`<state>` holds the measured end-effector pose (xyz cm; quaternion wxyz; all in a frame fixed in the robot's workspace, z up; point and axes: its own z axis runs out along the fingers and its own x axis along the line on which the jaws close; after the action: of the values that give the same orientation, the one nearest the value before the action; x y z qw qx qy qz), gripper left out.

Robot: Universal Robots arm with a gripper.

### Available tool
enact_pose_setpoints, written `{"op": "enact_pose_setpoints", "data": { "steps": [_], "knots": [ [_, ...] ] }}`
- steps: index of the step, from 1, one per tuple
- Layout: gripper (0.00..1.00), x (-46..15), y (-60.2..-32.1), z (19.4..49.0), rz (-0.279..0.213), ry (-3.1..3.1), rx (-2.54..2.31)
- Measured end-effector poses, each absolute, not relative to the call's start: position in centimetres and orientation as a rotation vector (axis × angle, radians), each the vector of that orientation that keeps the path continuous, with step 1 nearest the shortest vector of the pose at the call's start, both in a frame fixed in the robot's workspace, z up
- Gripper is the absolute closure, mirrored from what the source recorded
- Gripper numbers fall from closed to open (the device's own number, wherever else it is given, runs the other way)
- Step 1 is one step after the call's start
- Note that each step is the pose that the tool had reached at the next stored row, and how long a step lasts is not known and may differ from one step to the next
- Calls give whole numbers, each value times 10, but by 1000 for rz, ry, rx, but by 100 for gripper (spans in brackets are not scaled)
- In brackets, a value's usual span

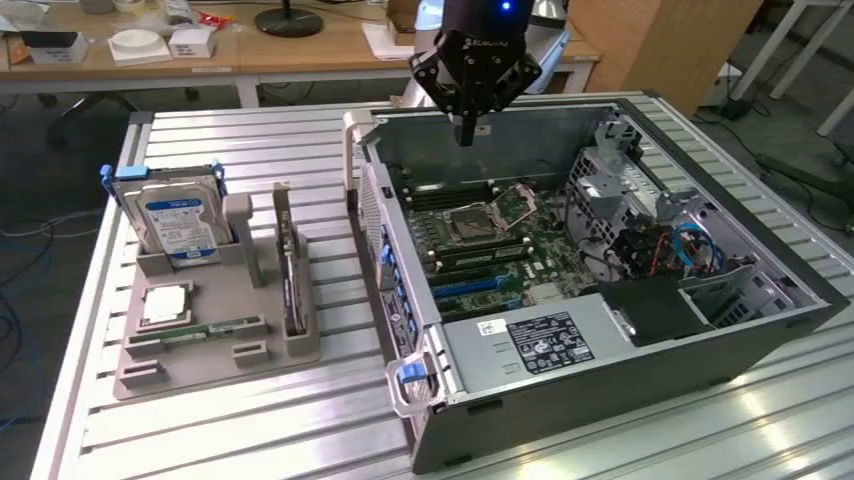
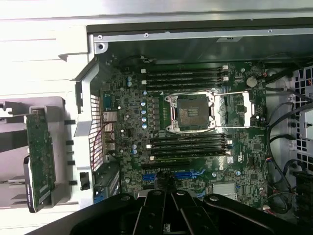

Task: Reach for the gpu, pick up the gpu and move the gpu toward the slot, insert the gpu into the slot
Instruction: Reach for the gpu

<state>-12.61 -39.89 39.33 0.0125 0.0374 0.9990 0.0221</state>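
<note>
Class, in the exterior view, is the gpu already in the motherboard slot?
No, the gpu stands in the grey holder beside the computer case.

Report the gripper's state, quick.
Gripper: closed, holding nothing, hovering over the open computer case. The gpu stands in the grey holder, untouched.

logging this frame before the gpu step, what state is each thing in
case: side open
gpu: on edge in the grey holder, not gripped
gripper: over the case, holding nothing
cpu socket: cover flipped open
blue slot: empty
hard drive: upright in the grey holder
</note>
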Motion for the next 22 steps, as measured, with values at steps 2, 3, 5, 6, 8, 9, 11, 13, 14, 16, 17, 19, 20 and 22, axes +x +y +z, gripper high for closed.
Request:
{"op": "enact_pose_setpoints", "data": {
  "steps": [2,3,5,6,8,9,11,13,14,16,17,19,20,22],
  "knots": [
    [90,-131,-399,393,69,3114,117],
    [90,-133,-399,393,69,3114,117],
    [90,-140,-399,393,69,3114,116],
    [90,-144,-399,393,69,3114,117],
    [90,-151,-399,393,69,3114,117],
    [90,-156,-399,393,69,3114,116],
    [90,-165,-399,393,69,3114,117],
    [90,-174,-399,393,69,3114,116],
    [90,-179,-399,393,69,3114,117],
    [90,-188,-399,393,69,3114,117],
    [90,-192,-399,393,69,3114,116],
    [90,-201,-399,393,69,3114,117],
    [90,-206,-399,393,69,3114,117],
    [90,-215,-399,393,69,3114,117]
  ]
}}
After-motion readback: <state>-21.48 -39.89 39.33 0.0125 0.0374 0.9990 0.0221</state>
